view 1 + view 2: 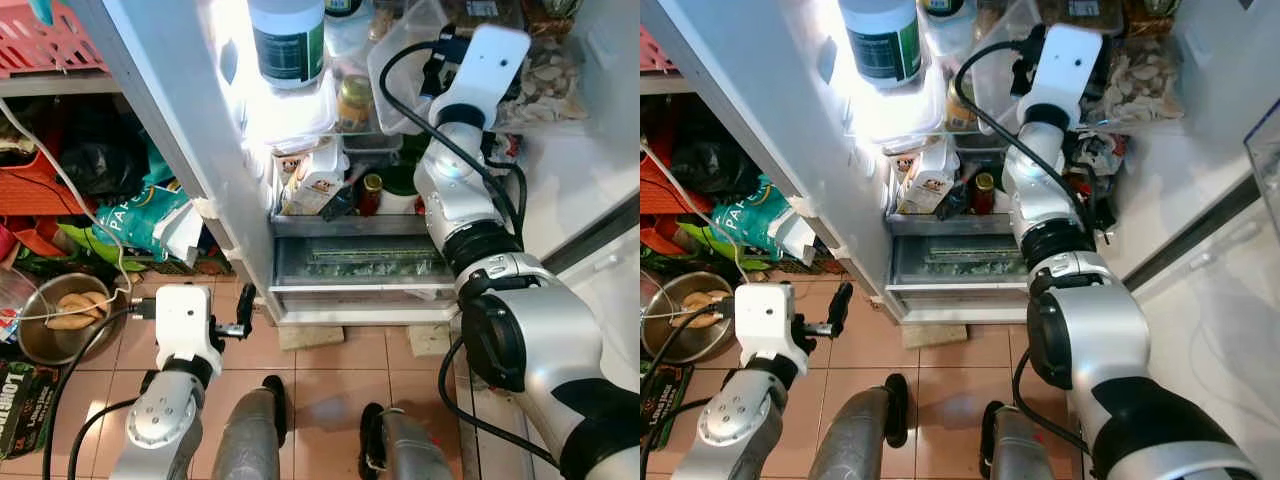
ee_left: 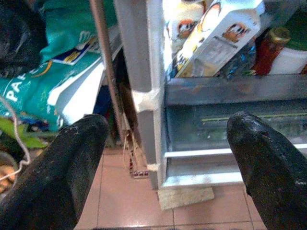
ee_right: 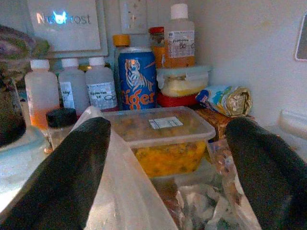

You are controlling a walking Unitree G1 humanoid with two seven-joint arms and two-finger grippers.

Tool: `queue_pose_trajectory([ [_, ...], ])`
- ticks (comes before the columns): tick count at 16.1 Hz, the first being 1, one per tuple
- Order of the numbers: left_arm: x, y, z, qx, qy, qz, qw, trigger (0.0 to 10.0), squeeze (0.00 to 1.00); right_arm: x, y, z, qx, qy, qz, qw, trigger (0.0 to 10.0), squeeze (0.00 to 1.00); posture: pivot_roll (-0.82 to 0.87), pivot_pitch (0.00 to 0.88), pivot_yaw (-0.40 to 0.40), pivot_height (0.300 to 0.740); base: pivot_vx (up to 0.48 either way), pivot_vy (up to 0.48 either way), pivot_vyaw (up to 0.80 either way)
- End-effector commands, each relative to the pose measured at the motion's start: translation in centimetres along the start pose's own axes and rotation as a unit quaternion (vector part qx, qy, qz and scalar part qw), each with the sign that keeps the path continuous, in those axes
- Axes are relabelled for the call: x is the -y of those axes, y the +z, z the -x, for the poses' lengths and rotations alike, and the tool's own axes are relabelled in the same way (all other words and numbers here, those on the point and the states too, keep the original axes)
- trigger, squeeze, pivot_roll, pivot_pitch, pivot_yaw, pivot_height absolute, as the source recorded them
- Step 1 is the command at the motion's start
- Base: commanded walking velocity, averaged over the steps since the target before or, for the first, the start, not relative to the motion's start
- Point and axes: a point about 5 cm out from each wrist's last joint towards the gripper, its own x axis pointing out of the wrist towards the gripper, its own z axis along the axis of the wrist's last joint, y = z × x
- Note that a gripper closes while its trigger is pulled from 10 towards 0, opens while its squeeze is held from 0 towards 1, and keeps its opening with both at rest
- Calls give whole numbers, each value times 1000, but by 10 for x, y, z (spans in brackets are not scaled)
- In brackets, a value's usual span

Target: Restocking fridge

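In the right wrist view the back wall of the open white fridge (image 1: pixel 250 200) carries a lit panel reading "NeoFrost" (image 3: pixel 64 18), and below it stands a blue drink can printed with a tiger and the word "Tiger" (image 3: pixel 137 78). At the can's nine o'clock are three white plastic bottles with small printed labels (image 3: pixel 72 88) too fine to read; at its one o'clock a taller white-capped bottle holding amber liquid (image 3: pixel 179 36) bears a label that is also illegible. The right claw (image 3: pixel 163 177) is deep in the upper shelf, its two black fingers spread wide, closed on nothing, on either side of a clear lidded plastic tub of yellow-orange food (image 3: pixel 163 141) with a small white sticker on its lid; clear plastic bagging (image 3: pixel 129 196) lies between the fingers in front of the tub. A crumpled foil packet (image 3: pixel 225 100) sits at the tub's two o'clock. The left claw (image 1: pixel 243 312) hangs low outside the fridge over the terracotta tiled floor (image 1: pixel 330 370), fingers open and empty. At its ten o'clock a teal bag lettered "PA..." (image 1: pixel 135 220) lies among clutter. Inside the lower fridge a white carton with a cartoon figure (image 2: pixel 225 33) leans above the clear vegetable drawer (image 1: pixel 360 262).
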Motion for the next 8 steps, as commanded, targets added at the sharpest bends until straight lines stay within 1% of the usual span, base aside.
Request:
queue_pose_trajectory([
  [1, -3, -6, 2, -11, 5, -3, 1000, 10000, 0, 0, 3, 0, 10, 4, -8, 1000, 10000, 1000, 266, 204, 78, 740, 0, 0, 0],
  [5, -4, -7, -2, -9, 3, -5, 1000, 10000, 0, 0, -4, 5, 2, 15, -10, 1000, 10000, 1000, 263, 194, 78, 740, 0, 0, 0],
  [8, -5, -9, -2, -10, 2, -8, 1000, 10000, 0, -1, -12, 9, -17, 26, 4, 1000, 10000, 1000, 265, 194, 84, 740, 0, 0, 0],
])
